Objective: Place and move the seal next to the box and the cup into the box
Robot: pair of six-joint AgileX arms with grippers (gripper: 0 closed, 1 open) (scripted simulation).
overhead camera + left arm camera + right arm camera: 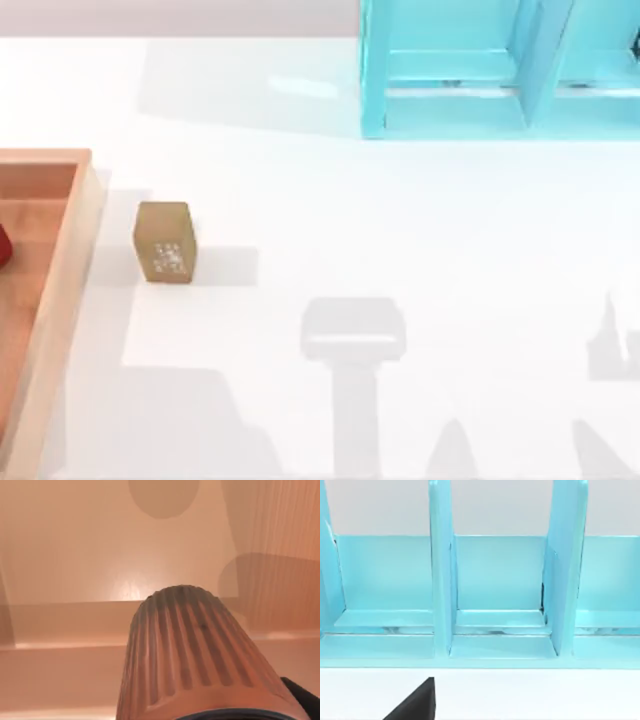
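Left wrist view: cup point(195, 655) hangs above the box point(75, 545) floor, seemingly gripped; jaws unclear.

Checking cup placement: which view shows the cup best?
The left wrist view: the cup sits close up, its ribbed side plain against the box floor and wall. In the top view, a dark red sliver at the left edge, inside the box, is likely the cup. The right wrist view faces the turquoise shelf.
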